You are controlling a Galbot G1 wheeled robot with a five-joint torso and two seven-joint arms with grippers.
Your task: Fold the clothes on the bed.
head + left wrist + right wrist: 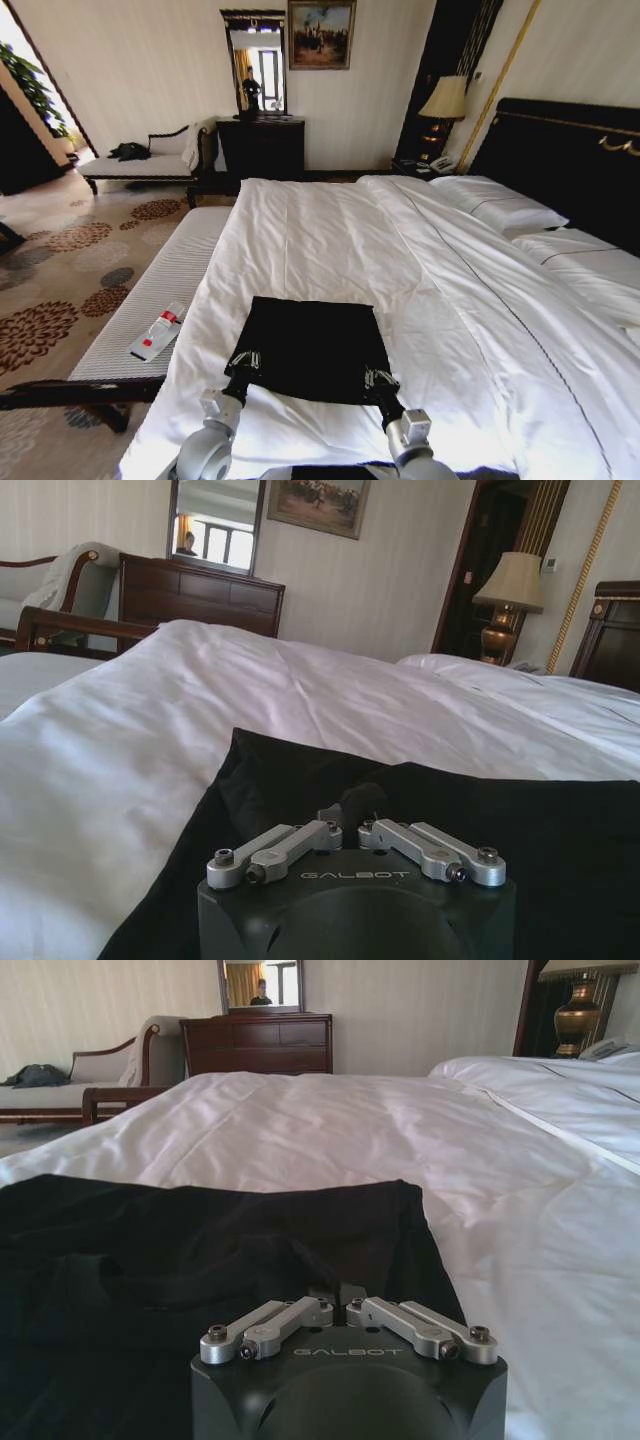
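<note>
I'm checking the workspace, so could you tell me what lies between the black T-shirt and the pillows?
In the head view, only bare white duvet on the bed lies between the black T-shirt and the pillows.

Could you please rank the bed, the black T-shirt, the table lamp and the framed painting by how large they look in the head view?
1. bed
2. T-shirt
3. and 4. painting and lamp: they look alike in size, and both stand far from the camera, so I will not rank them.

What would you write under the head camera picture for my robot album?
Both pincers, left and right, grip the near edge of a folded black T-shirt on the white bed.
</note>
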